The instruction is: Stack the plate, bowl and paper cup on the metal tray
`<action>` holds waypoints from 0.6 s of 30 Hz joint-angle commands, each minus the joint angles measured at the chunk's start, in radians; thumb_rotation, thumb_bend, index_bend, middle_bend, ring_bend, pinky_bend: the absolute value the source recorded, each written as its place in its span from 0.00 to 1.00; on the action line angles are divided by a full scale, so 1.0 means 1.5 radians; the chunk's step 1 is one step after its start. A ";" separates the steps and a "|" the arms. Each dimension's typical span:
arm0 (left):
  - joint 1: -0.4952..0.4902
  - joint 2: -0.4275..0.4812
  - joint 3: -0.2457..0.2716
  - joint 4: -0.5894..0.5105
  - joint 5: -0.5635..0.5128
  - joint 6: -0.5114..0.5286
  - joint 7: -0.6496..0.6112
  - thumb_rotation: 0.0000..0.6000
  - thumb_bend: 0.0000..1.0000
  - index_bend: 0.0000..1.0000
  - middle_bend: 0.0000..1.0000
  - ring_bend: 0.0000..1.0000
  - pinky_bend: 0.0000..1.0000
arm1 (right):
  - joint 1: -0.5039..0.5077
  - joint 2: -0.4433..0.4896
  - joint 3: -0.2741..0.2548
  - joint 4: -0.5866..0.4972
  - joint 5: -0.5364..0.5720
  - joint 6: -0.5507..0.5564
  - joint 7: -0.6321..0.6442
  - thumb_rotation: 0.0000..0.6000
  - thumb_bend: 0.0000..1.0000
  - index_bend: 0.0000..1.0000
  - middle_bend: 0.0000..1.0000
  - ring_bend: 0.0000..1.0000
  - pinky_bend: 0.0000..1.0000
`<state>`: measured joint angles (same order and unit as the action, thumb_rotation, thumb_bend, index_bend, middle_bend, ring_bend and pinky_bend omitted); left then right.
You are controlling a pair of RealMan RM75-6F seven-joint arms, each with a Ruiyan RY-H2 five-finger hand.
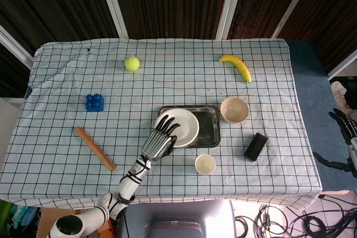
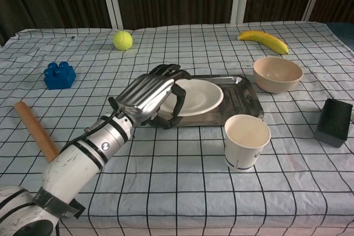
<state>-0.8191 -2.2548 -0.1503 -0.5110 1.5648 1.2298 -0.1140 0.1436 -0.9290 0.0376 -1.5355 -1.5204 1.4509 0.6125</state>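
Note:
The white plate (image 1: 185, 126) (image 2: 198, 95) lies almost flat over the left half of the metal tray (image 1: 208, 133) (image 2: 242, 101). My left hand (image 1: 160, 141) (image 2: 150, 94) grips its near-left rim, fingers curled over the edge. The beige bowl (image 1: 234, 110) (image 2: 277, 74) stands on the cloth just right of the tray. Just in front of the tray stands the paper cup (image 1: 205, 164) (image 2: 246, 141), upright. My right hand (image 1: 347, 132) hangs off the table's right side at the edge of the head view, fingers apart, holding nothing.
A black box (image 1: 255, 146) (image 2: 333, 121) lies right of the cup. A banana (image 1: 237, 66) (image 2: 265, 40) and a tennis ball (image 1: 131, 63) (image 2: 123, 40) sit at the back. A blue block (image 1: 95, 102) (image 2: 59, 74) and a wooden stick (image 1: 95, 147) (image 2: 36, 130) lie to the left.

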 commanded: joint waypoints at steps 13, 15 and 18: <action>-0.009 0.038 -0.024 -0.096 -0.051 -0.072 0.063 1.00 0.22 0.00 0.00 0.00 0.00 | -0.004 -0.002 0.001 -0.002 -0.010 -0.003 -0.008 1.00 0.12 0.00 0.00 0.00 0.00; -0.008 0.057 -0.027 -0.128 -0.059 -0.084 0.072 1.00 0.22 0.00 0.00 0.00 0.00 | -0.005 -0.003 0.002 -0.001 -0.011 -0.003 -0.008 1.00 0.12 0.00 0.00 0.00 0.00; -0.004 0.090 -0.037 -0.187 -0.079 -0.106 0.099 1.00 0.22 0.00 0.00 0.00 0.00 | -0.003 -0.005 0.002 -0.001 -0.013 -0.007 -0.011 1.00 0.12 0.00 0.00 0.00 0.00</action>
<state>-0.8297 -2.1675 -0.1887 -0.7240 1.4794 1.1103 0.0022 0.1385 -0.9358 0.0405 -1.5365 -1.5394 1.4415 0.5974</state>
